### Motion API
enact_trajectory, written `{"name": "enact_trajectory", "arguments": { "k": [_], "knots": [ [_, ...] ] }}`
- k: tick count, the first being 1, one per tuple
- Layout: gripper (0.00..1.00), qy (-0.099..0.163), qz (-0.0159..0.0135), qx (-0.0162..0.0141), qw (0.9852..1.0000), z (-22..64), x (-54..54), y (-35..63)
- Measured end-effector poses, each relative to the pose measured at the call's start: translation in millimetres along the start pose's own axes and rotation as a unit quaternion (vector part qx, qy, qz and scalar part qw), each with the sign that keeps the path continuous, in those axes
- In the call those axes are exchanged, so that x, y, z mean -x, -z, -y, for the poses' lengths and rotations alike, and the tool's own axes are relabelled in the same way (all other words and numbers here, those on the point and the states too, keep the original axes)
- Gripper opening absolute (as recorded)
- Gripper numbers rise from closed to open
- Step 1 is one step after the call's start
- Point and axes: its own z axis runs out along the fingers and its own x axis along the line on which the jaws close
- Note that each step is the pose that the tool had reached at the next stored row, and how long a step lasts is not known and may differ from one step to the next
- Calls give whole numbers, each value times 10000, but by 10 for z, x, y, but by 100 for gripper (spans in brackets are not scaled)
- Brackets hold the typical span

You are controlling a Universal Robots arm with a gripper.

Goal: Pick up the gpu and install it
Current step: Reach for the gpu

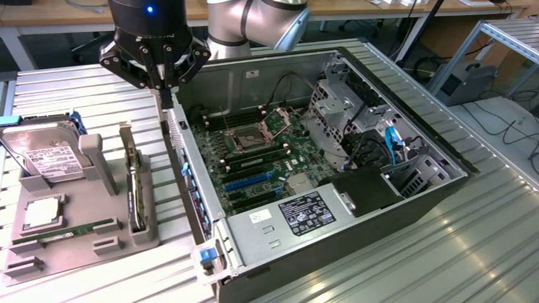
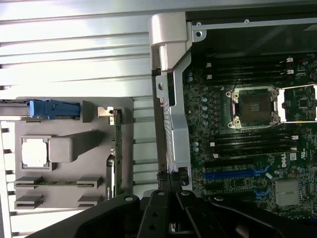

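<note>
On the grey holder (image 1: 72, 255) outside the computer case (image 1: 252, 76), the gpu (image 1: 132, 180) stands on its long edge in a slot, with its silver bracket at the end away from the exterior camera. It has not been lifted, so both the pick and the install are left to do, and nothing sits in the blue expansion slot (image 1: 248, 180) on the motherboard (image 1: 252, 136).

The end effector (image 1: 166, 96) hangs over the case's rear wall, between the holder and the motherboard, with its fingers pressed together and nothing between them. Whether the tips touch that wall I cannot tell.

The card shows edge-on, so its black face is hidden, and its lower edge is sunk in the holder. A hard drive (image 1: 47, 154) and a memory stick (image 1: 67, 230) share the holder, which rests on the ribbed metal desk (image 1: 421, 259). The rear wall hides the case's bracket opening.
</note>
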Motion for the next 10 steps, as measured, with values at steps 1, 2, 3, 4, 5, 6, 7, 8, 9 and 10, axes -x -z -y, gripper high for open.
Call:
{"name": "enact_trajectory", "arguments": {
  "k": [1,2,3,4,5,6,7,8,9,10],
  "knots": [
    [11,0,0,0,10000,0,-4,0],
    [11,0,0,0,10000,1,-8,0],
    [11,0,0,0,10000,1,-13,0],
    [11,0,0,0,10000,1,-17,-1],
    [11,0,0,0,10000,2,-21,0],
    [11,0,0,0,10000,2,-26,-1],
    [11,0,0,0,10000,3,-30,-1],
    [11,0,0,0,10000,3,-35,-1],
    [11,0,0,0,10000,3,-38,-1],
    [11,0,0,0,10000,4,-45,-1]
  ]
}}
